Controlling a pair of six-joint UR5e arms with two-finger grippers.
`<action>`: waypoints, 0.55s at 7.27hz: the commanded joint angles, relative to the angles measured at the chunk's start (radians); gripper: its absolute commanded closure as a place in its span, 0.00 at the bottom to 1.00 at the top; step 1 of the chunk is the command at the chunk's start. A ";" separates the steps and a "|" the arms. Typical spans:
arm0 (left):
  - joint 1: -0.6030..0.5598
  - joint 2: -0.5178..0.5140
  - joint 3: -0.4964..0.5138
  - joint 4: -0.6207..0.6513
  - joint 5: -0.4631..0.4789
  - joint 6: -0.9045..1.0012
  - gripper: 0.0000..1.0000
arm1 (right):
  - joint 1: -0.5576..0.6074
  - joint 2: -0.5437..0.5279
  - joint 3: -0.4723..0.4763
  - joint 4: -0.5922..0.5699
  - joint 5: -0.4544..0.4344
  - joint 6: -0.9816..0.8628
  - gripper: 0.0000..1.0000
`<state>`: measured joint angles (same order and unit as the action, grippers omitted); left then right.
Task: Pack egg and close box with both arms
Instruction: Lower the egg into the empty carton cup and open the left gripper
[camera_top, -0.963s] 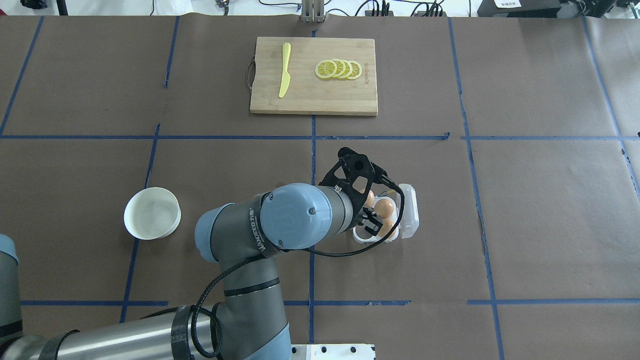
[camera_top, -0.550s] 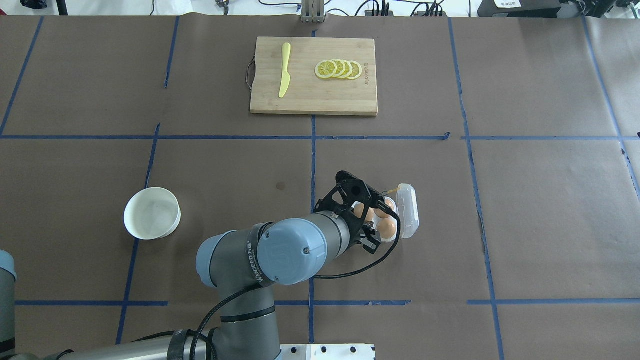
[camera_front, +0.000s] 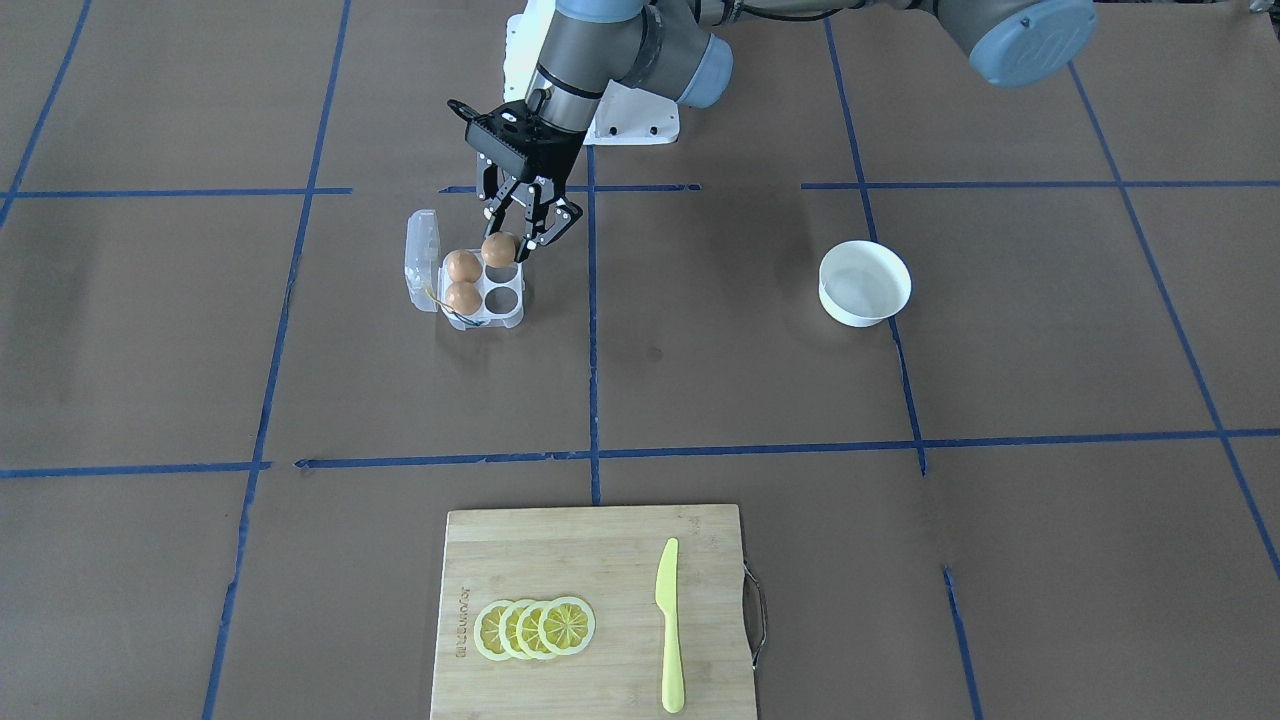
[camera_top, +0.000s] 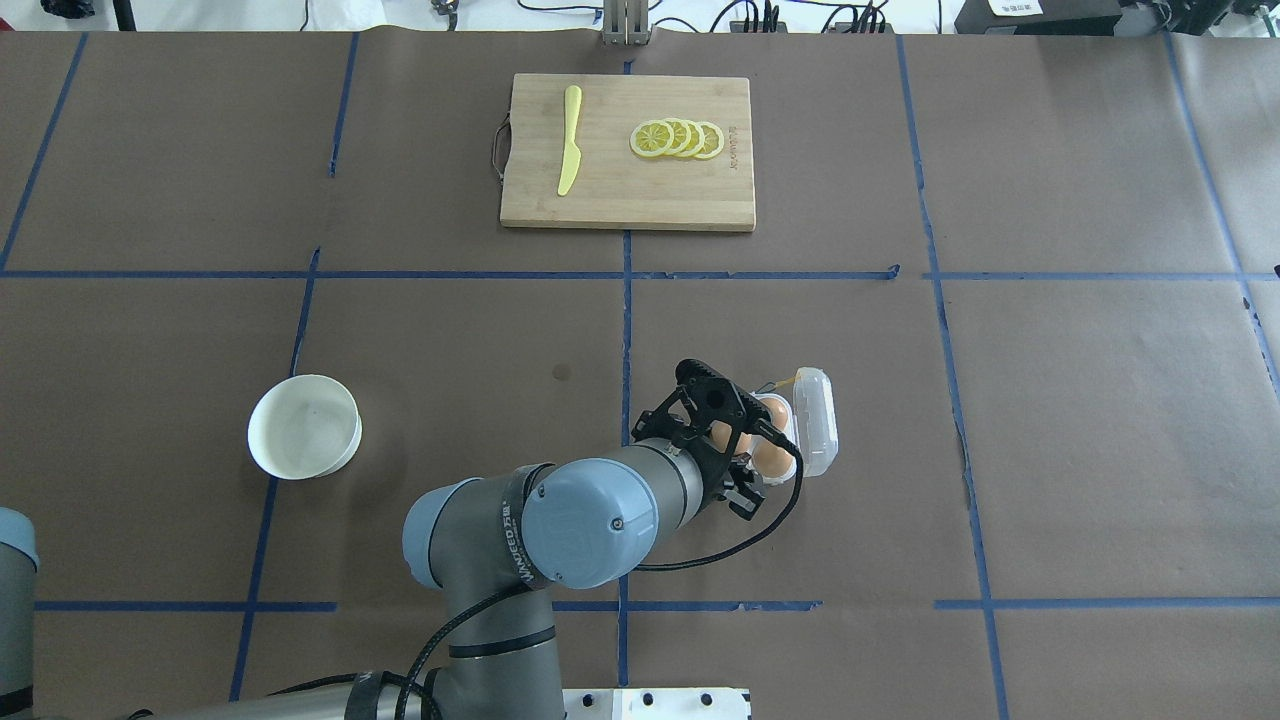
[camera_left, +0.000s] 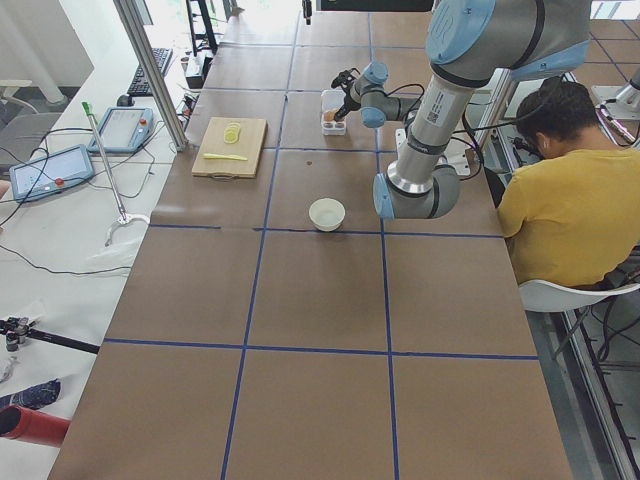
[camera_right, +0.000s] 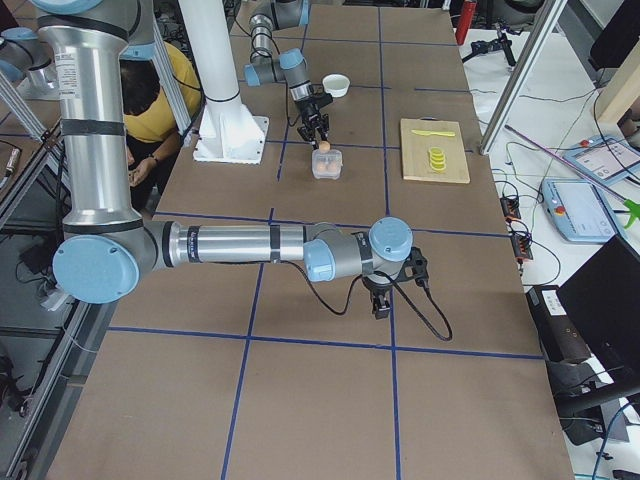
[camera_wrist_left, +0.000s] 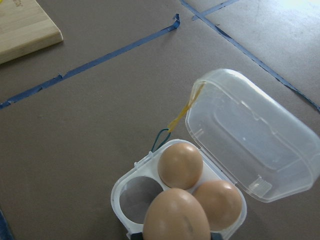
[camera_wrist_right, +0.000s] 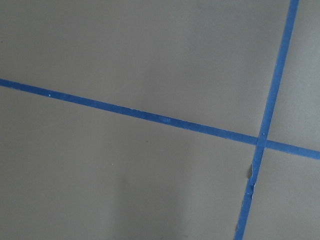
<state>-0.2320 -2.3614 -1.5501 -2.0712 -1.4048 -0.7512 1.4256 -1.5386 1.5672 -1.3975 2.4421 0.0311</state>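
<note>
My left gripper (camera_front: 507, 243) is shut on a brown egg (camera_front: 498, 249) and holds it just above the clear egg box (camera_front: 503, 312), over the near cell on the bowl's side. In the left wrist view the held egg (camera_wrist_left: 176, 216) fills the bottom. Behind it, two eggs (camera_wrist_left: 180, 164) sit in the box's (camera_wrist_left: 118, 192) lid-side cells and one cell is bare. The lid (camera_wrist_left: 250, 135) lies open, with a yellow loop (camera_wrist_left: 181, 111) at the hinge. My right gripper (camera_right: 381, 300) shows only in the exterior right view, low over bare table; it is open.
A white bowl (camera_top: 258, 442) stands left of the box in the overhead view. A wooden cutting board (camera_top: 620, 195) with a yellow knife (camera_top: 569, 140) and lemon slices (camera_top: 678, 138) lies at the far side. Blue tape lines cross the brown table.
My left arm has pulled back toward the robot's base and carried the egg in the gripper over the box's near cells. The box and bowl have not moved.
</note>
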 joint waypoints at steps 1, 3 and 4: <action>0.000 -0.007 0.005 -0.001 0.003 0.000 1.00 | -0.002 0.000 -0.003 0.000 0.000 0.000 0.00; 0.000 -0.021 0.025 -0.003 0.009 0.000 0.99 | -0.005 0.000 -0.004 0.000 0.000 0.000 0.00; 0.000 -0.022 0.034 -0.004 0.009 0.000 0.94 | -0.005 0.000 -0.006 0.000 0.000 0.000 0.00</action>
<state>-0.2316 -2.3792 -1.5265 -2.0738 -1.3980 -0.7517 1.4215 -1.5386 1.5630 -1.3975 2.4421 0.0307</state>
